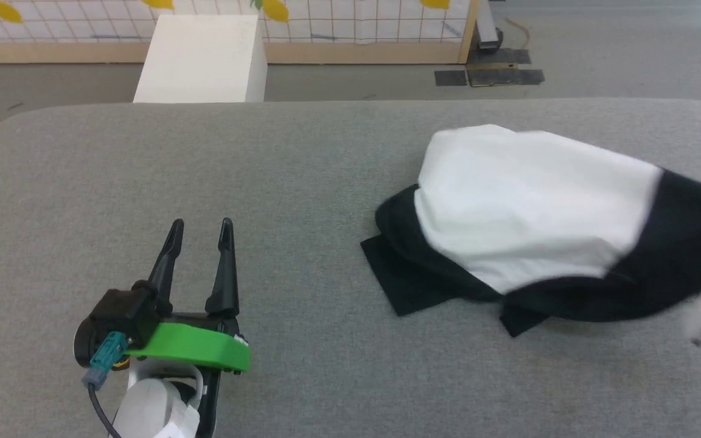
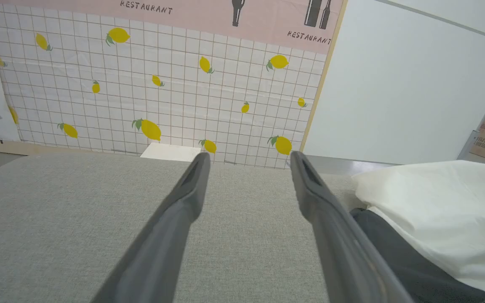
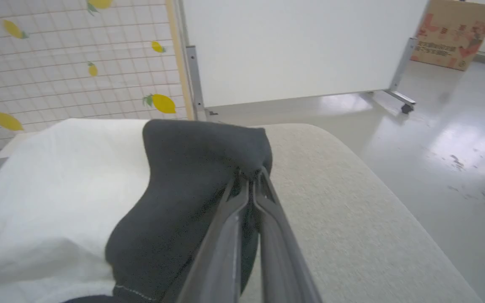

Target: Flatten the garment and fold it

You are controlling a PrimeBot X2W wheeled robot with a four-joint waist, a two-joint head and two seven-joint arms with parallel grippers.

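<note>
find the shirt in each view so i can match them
Head view: shirt at right on the grey table, white over black.
Left wrist view: shirt at lower right.
Right wrist view: shirt at left and centre, black sleeve pinched in the right gripper.
Shared landmark: the lemon wall behind the table.

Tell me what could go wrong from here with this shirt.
The right gripper pinches only a small fold of the garment's black fabric; it may slip out when pulled.
The left gripper is open, apart from the garment, so a one-sided pull may drag the heap, not spread it.
Near the table edge, it could slide off.
</note>
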